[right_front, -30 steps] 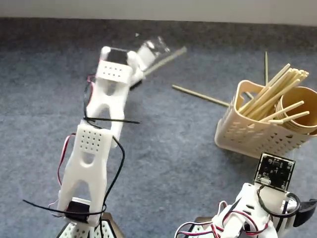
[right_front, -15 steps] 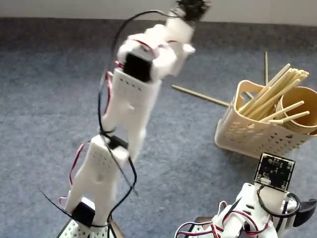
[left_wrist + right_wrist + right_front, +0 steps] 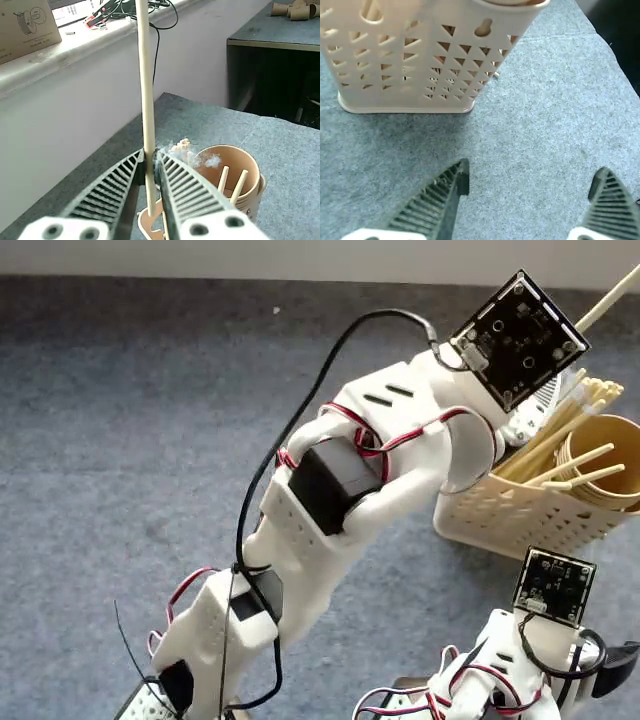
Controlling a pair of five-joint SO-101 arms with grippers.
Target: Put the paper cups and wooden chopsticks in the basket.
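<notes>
"Grey, nubbly cloth covered the desk [image 3: 120,440], didn't it? What was the biggest thing over it?"

"That was the left arm [image 3: 340,510], white plastic looped with red and black wires, stretched toward the far right over the basket [image 3: 500,515]."

"What sort of basket?"

"Cream plastic with rounded corners, its walls pierced by rows of small triangles. It stood on the desk at the right. Brown paper cups [image 3: 610,460], nested together, sat in its right part. A sheaf of pale chopsticks [image 3: 585,405] leaned in its left part, and two more stuck up out of the cups."

"Which step was in hand?"

"Adding one more stick, I judged. The left gripper [image 3: 150,157] was clamped on a single chopstick [image 3: 145,90], thin, smooth, bare wood. It was held nearly upright with its low end at the basket's rim."

"And the next move?"

"Probably to sink that low end inside the rim beside the sheaf, then part the jaws. So slim a stick could glance off the others and tip out over the wall."

"The other arm?"

"The right gripper [image 3: 532,180] had ribbed dark pads spread wide apart and held nothing. It sat low over the desk, just on the near side of the basket."
</notes>
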